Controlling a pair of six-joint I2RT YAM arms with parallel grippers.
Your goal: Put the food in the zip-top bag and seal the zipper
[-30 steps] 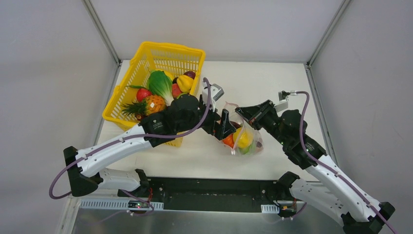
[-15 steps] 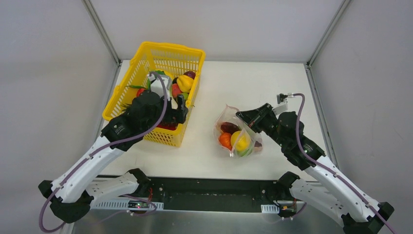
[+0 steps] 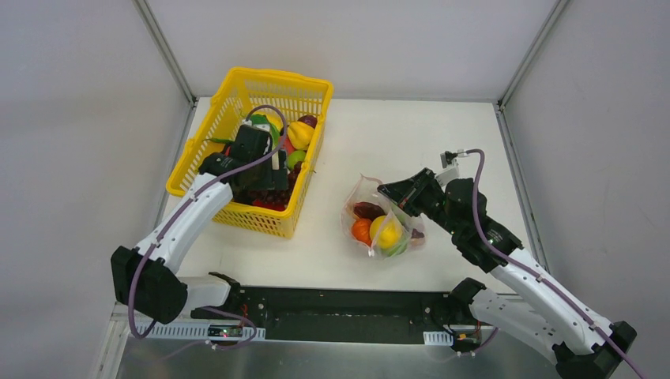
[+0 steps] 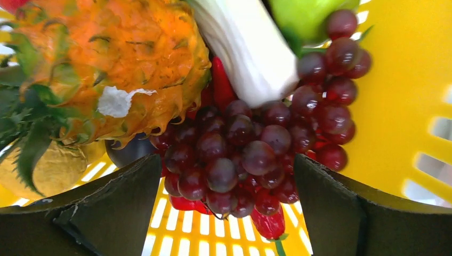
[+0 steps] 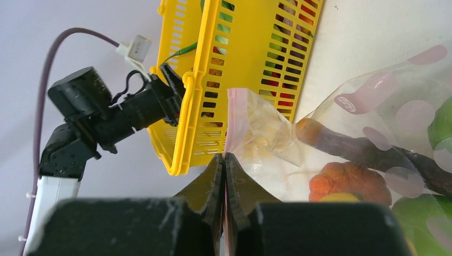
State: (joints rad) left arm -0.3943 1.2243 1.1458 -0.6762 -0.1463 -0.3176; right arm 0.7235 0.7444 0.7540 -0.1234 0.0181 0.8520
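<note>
Left pincer [image 3: 267, 183] in yellow basket [image 3: 261, 75], right pincer [image 3: 384, 189] at zip-top bag [image 3: 358, 192]

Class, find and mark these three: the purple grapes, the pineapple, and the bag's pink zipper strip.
purple grapes [image 4: 234, 154]: left wrist view, middle of the bunch.
pineapple [image 4: 122, 53]: left wrist view, orange scaly body.
zipper strip [image 5: 233, 120]: right wrist view, midway along the pink strip.

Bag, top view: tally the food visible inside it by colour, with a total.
In the bag:
purple food: 1
orange food: 1
yellow food: 1
green food: 1
Total: 4 visible
</note>
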